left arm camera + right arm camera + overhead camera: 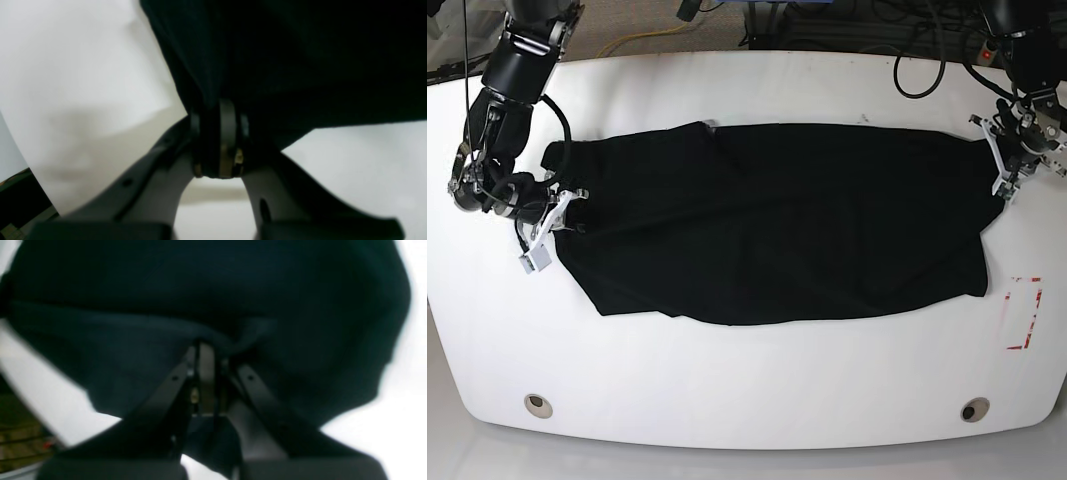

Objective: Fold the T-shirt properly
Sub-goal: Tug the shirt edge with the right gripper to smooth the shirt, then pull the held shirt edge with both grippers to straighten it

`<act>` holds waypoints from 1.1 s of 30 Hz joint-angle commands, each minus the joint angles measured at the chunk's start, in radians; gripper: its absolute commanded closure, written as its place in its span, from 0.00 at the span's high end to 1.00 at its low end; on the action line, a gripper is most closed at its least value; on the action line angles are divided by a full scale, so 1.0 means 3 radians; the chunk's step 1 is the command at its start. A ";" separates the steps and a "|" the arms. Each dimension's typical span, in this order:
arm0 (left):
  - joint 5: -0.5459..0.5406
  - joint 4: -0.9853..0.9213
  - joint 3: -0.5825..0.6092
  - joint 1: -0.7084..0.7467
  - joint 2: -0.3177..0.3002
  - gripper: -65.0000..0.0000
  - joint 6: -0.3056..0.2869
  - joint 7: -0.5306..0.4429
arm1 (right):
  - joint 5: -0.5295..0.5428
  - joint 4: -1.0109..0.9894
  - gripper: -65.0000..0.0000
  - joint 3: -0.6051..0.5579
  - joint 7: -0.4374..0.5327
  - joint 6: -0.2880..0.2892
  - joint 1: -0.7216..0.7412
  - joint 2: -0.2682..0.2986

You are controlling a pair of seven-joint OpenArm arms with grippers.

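The black T-shirt (777,230) lies stretched sideways across the middle of the white table (757,380). My left gripper (1000,178) is at the shirt's right end in the base view, shut on the cloth. In the left wrist view the fingers (228,133) pinch a fold of the T-shirt (300,60). My right gripper (572,205) is at the shirt's left end, shut on the fabric. The right wrist view shows its jaws (205,370) pressed together on a dark hem of the T-shirt (200,290).
A red dashed rectangle (1023,313) is marked on the table to the right of the shirt. Two round holes (539,405) (973,410) sit near the table's front edge. Cables (917,70) lie along the back edge.
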 commanded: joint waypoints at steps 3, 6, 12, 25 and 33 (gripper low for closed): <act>0.0018 0.0066 -0.0024 -0.0036 -0.0067 0.07 0.0022 -0.0013 | -0.0400 0.0044 0.16 0.0015 0.0191 0.0006 0.0120 0.0043; 0.0008 0.0066 -0.0024 -0.0046 -0.0067 0.07 0.0022 -0.0013 | -0.0696 0.0054 0.39 0.0021 0.0247 0.0006 0.0110 0.0048; 0.0008 0.0071 -0.0029 -0.0204 -0.0067 0.08 0.0022 0.0007 | -0.0824 0.0371 0.63 0.0046 0.0314 0.0006 -0.0218 0.0196; -0.0003 0.0629 -0.0321 -0.0271 0.0245 0.66 0.0022 0.0007 | -0.0937 0.0867 0.63 0.0506 0.0329 0.0006 -0.0944 0.0017; -0.0043 0.0711 -0.0618 -0.0271 0.0311 0.76 0.0022 0.0140 | -0.0952 0.0837 0.63 0.0506 0.0334 0.0006 -0.1046 -0.0202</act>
